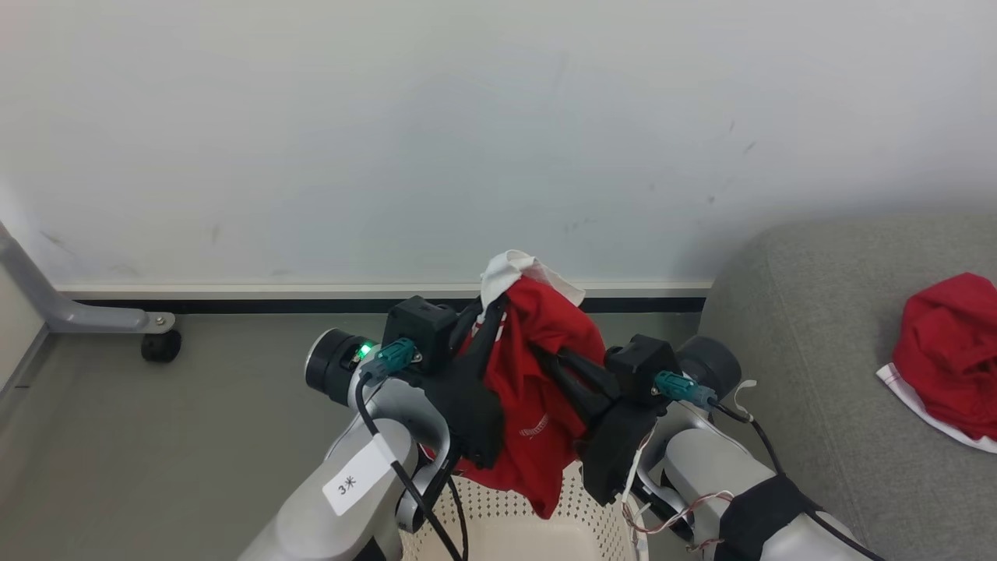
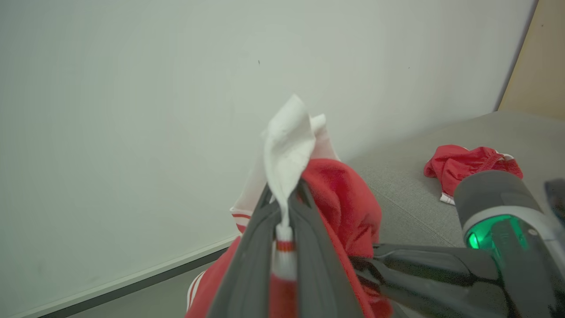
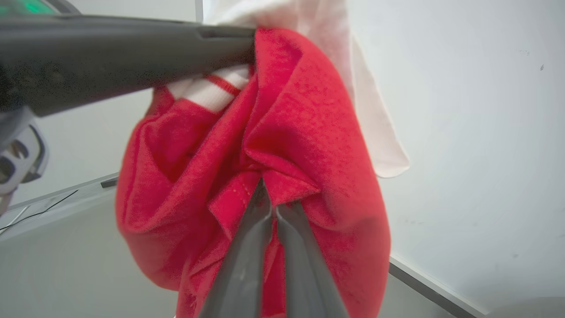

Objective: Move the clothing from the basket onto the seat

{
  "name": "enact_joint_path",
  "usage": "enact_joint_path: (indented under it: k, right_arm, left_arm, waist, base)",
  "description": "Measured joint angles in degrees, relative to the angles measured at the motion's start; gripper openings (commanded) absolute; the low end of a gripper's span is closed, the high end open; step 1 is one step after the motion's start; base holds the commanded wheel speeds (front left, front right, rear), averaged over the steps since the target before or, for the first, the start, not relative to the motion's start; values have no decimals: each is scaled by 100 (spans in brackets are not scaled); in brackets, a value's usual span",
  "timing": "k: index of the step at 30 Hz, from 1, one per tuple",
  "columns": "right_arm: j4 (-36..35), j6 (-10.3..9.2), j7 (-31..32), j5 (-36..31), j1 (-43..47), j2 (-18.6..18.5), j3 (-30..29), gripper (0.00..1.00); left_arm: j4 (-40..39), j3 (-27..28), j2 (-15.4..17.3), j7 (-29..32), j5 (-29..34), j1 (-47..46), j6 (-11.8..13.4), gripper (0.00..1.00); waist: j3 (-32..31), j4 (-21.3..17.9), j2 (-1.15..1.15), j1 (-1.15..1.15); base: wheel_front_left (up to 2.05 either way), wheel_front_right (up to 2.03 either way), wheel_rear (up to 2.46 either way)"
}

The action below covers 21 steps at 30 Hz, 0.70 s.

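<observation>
Between the left jaws, clamped on its white trim, and the right jaws, pinched together on a red fold lower down, a red garment (image 1: pixel 537 389) hangs bunched in the air above the cream perforated basket (image 1: pixel 498 510). Beyond it a grey floor (image 1: pixel 195 421) runs to a white skirting (image 1: pixel 311 290) and a plain pale wall (image 1: pixel 467 117), with a grey wheeled frame leg (image 1: pixel 117 319) at the far left. To the right, the grey fabric seat (image 1: pixel 810 327) carries another crumpled red garment (image 1: pixel 950 351) with a white edge, well apart from the held one.
</observation>
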Motion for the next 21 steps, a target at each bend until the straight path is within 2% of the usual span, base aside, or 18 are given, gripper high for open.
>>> enact_joint_path:
  k: [3,5,6,7,8,9,10,11,21]
  right_arm:
    - [2,0,0,71,-69,-19,-59,0]
    - [-10,0,0,134,-106,-68,-105,0]
    - [-23,0,0,148,-121,-118,-133,0]
    - [-36,0,0,151,-135,-174,-165,0]
    - [-51,0,0,166,-152,-232,-196,0]
    - [-60,0,0,185,-179,-290,-219,0]
    - [-76,0,0,187,-216,-339,-231,0]
    - [-97,0,0,187,-261,-385,-247,0]
    - [-312,1,0,187,-660,-770,-444,0]
  left_arm:
    - [12,73,70,-1,-44,104,12,16]
    - [14,113,76,-4,-80,159,57,23]
    - [14,134,77,-10,-85,191,62,35]
    - [16,152,82,-11,-96,219,62,37]
    - [18,165,91,-13,-109,244,67,43]
    - [20,180,100,-36,-120,271,76,55]
    - [20,203,107,-46,-126,301,113,73]
    - [24,225,109,-65,-136,326,115,100]
    - [16,276,110,-237,-177,520,115,100]
  waist:
    - [11,-117,0,0]
    - [16,-198,0,0]
    - [19,-241,0,0]
    - [21,-285,0,0]
    - [24,-329,0,0]
    - [26,-375,0,0]
    - [29,-420,0,0]
    - [31,-465,0,0]
    - [41,-867,0,0]
  base:
    - [0,0,0]
    - [0,0,0]
    - [0,0,0]
    - [0,0,0]
    - [0,0,0]
    - [0,0,0]
    - [0,0,0]
    - [0,0,0]
    - [0,0,0]
